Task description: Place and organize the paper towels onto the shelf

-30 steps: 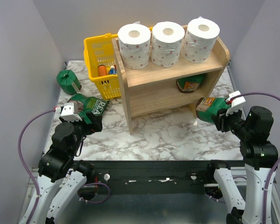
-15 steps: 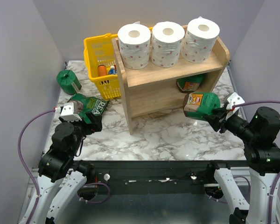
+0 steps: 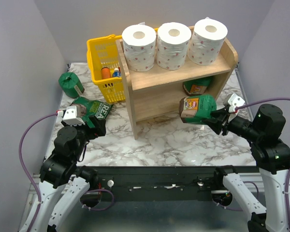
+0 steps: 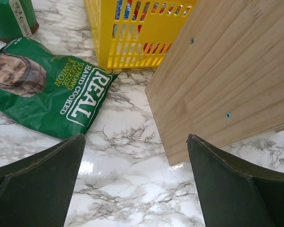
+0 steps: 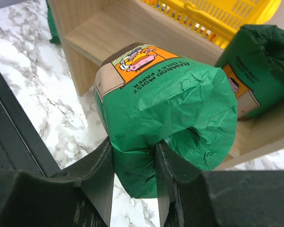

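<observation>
Three white paper towels (image 3: 173,46) stand upright in a row on the top tier of the shelf (image 3: 159,94), so I judge that half of the job done. One green-wrapped roll (image 3: 199,86) lies on its side on the lower tier, towards the right end. My right jaws are pinched narrow on the crumpled end of a second green roll (image 5: 170,118), which I hold lying sideways in the air just in front of the lower tier, its brown printed end pointing left and the tier's open stretch beyond it. My guess is that it goes in beside the one already there. The third green roll (image 3: 70,83) stands on the worktop (image 3: 174,140) at the far left, beside the yellow basket (image 3: 104,72) and well apart from the shelf, so that one is left to fetch. My left jaws stand wide with nothing between them, hanging above the worktop near the flat green bag (image 4: 52,90) and the shelf's left side panel. By my count, four rolls are shelved or nearly so, one is in hand and one untouched.
</observation>
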`<act>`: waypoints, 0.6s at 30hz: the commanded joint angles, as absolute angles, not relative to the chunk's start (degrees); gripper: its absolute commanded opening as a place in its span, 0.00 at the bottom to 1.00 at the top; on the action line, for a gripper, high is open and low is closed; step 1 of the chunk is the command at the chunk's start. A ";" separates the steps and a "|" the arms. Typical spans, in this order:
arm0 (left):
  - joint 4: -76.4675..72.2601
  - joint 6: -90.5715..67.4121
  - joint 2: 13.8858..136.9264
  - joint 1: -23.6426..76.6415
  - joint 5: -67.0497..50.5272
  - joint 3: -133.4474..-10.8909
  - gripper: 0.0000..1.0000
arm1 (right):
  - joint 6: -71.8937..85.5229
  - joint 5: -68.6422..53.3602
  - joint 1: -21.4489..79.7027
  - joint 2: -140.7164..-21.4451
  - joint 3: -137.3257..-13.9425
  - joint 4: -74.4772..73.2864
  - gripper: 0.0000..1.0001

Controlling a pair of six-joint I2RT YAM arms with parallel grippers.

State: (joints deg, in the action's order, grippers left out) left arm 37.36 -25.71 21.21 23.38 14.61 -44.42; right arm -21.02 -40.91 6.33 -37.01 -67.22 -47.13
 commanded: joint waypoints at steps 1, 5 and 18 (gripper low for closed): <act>36.83 -25.49 21.18 23.47 16.44 -44.12 0.99 | -20.74 -38.33 11.15 -39.01 -70.13 -42.01 0.26; 36.74 -25.40 21.01 23.47 16.17 -44.12 0.99 | -20.57 -30.80 20.53 -40.69 -70.84 -40.96 0.26; 37.18 -25.58 19.87 23.47 17.14 -44.03 0.99 | -33.20 -0.98 48.85 -52.90 -77.95 -39.29 0.25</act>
State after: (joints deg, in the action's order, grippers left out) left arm 37.39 -25.71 20.88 23.38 15.11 -44.42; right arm -25.30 -12.97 43.99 -51.79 -74.59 -44.23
